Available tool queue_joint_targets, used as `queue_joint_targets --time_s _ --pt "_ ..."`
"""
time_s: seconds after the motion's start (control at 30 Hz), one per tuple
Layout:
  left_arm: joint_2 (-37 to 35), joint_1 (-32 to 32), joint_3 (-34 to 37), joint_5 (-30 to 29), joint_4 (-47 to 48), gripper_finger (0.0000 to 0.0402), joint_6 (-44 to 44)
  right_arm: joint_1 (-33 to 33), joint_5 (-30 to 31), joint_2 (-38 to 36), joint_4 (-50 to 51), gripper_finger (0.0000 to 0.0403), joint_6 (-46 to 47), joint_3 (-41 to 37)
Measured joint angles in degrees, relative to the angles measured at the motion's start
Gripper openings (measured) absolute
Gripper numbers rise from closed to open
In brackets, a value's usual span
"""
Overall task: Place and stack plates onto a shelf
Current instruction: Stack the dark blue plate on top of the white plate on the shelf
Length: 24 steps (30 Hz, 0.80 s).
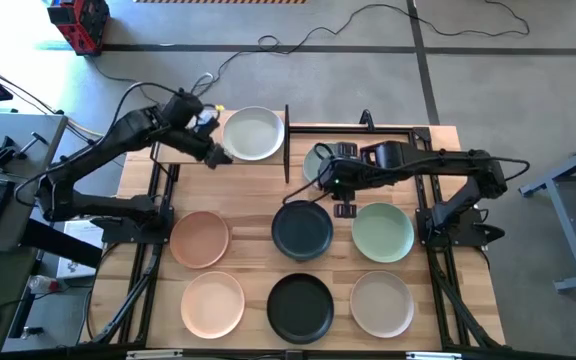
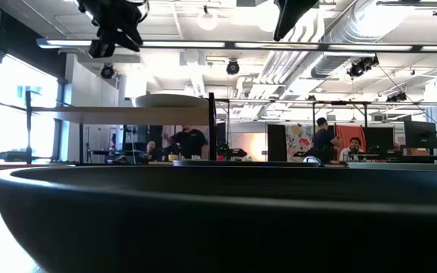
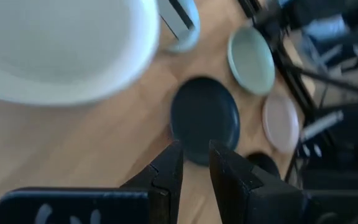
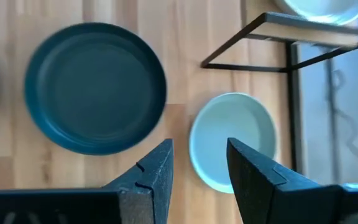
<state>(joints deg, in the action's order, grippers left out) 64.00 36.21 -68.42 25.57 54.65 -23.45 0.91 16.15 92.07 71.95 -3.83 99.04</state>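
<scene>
Planked wood is serving as the table (image 1: 253,195), with an open workshop and distant people showing beyond it in the low view. On the shelf (image 1: 183,155) at the table's far edge, a white plate (image 1: 253,133) is already sitting; the left gripper (image 1: 216,156) is hovering just beside that plate's rim, fingers nearly closed and empty. Nearer than the shelf, the right gripper (image 4: 197,165) is hanging open and empty over a pale blue plate (image 4: 232,140), beside a dark teal plate (image 1: 302,229). Five more plates are lying on the table. A grasp could likely slip on the shallow rim, or the black frame (image 4: 247,43) could snag the lifted plate.
</scene>
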Motion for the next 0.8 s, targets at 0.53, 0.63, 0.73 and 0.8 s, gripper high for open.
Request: queue_joint_targets --time_s 0.53,0.63,0.73,0.8 --pt "4.7 -20.7 7.1 -1.2 -18.0 0.0067 5.5 -2.8 -8.5 0.4 -0.2 0.0129 0.4 -0.5" --pt "7.2 -22.7 7.1 -2.5 -20.8 0.0067 10.4 -2.8 -8.5 0.4 -0.2 0.0129 1.4 -0.5" --pt "9.7 -24.4 7.2 -4.4 -22.6 0.0067 15.5 -2.8 -8.5 0.4 -0.2 0.0129 3.3 -0.5" --pt "11.4 -25.3 7.2 -4.9 -23.3 0.0067 18.6 -2.8 -8.5 0.4 -0.2 0.0129 5.6 -0.5"
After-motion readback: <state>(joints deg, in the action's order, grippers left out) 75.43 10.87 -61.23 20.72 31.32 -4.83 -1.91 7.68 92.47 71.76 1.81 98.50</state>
